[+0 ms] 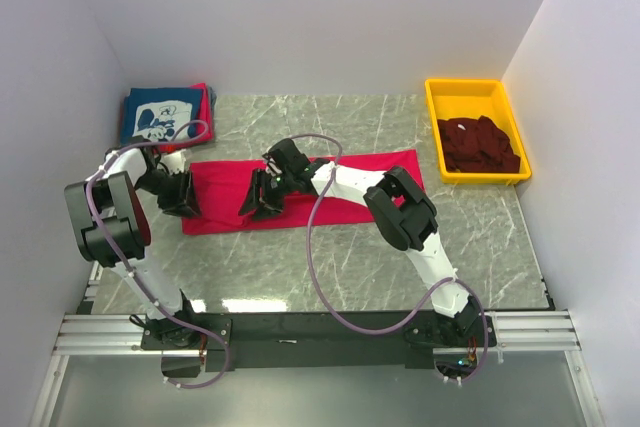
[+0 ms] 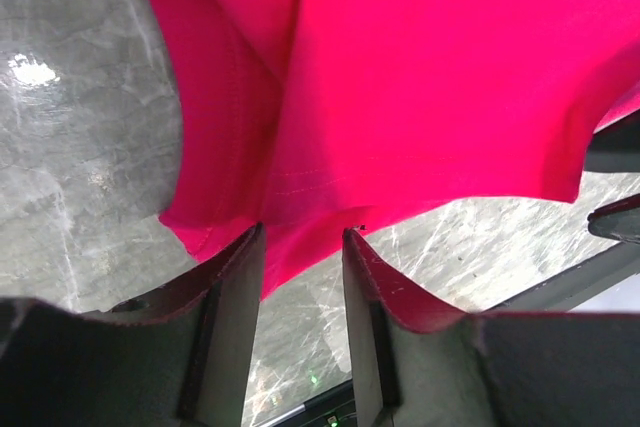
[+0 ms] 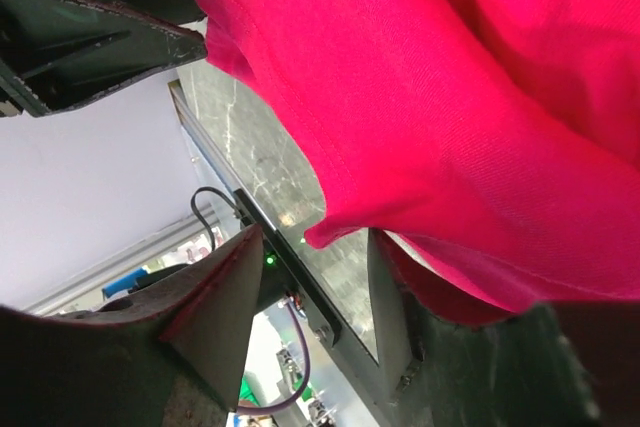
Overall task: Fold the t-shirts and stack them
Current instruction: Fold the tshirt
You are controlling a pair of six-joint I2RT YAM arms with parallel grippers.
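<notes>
Left of ctr, L gripper (image 2: pixel 303 234), R gripper (image 3: pixel 315 235) at red tee (image 1: pixel 345 182).

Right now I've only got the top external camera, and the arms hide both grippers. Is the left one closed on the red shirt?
Observer: No. In the left wrist view the left gripper has its jaws apart, and the stitched hem of the red shirt dips between them.
Operator: Anything showing in that gap?
Observer: Yes, the marble table shows below the hem.
Operator: And the right gripper?
Observer: In its wrist view the right gripper has its jaws apart too, and the shirt's edge hangs at the fingertips.
</notes>
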